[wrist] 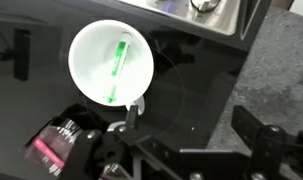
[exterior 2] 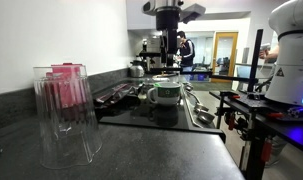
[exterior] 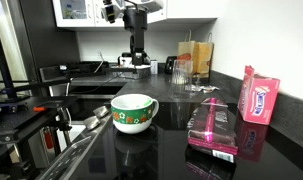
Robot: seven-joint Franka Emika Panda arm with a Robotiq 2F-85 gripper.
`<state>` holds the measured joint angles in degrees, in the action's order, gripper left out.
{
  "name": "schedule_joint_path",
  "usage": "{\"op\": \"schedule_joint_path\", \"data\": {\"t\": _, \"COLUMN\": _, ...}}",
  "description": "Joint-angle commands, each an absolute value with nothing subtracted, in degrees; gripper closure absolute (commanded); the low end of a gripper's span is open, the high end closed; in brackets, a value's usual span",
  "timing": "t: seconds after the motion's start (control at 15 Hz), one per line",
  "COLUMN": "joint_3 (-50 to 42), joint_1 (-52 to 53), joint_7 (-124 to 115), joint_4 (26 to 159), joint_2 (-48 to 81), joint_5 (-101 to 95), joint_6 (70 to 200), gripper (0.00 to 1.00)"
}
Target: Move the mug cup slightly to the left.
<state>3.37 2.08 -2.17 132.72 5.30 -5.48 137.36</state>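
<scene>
The mug cup [exterior: 134, 113] is a wide white bowl-like cup with a white rim and a green-and-red pattern. It stands upright on the black glossy counter and shows in both exterior views [exterior 2: 163, 94]. In the wrist view I look down into its white inside [wrist: 111, 62], where a green streak shows. My gripper [wrist: 191, 125] is open and empty. The mug lies well below the gripper and off to one side, not between the jaws. In both exterior views the gripper [exterior: 139, 58] [exterior 2: 169, 55] hangs well above the counter, behind the mug in the first and nearer the camera than the mug in the second.
A pink packet [exterior: 259, 97] and a pink-edged clear pack [exterior: 213, 128] lie beside the mug; the pack also shows in the wrist view [wrist: 56, 140]. An upturned clear glass jar [exterior 2: 64, 115] stands close to an exterior camera. Two paper bags [exterior: 197, 55] and steel appliances [wrist: 191, 10] stand at the back.
</scene>
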Motion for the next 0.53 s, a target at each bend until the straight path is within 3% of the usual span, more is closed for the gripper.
{"op": "schedule_joint_path", "data": {"t": 0.0, "joint_3": 2.6, "joint_1": 2.6, "joint_7": -3.1, "joint_4": 130.1, "joint_2": 11.9, "joint_5": -6.3, "joint_6": 139.6, "gripper": 0.00}}
{"op": "schedule_joint_path", "data": {"t": 0.47, "joint_3": -0.1, "joint_1": 3.4, "joint_7": -7.3, "joint_4": 127.8, "joint_2": 19.1, "joint_5": -8.6, "joint_6": 139.2, "gripper": 0.00}}
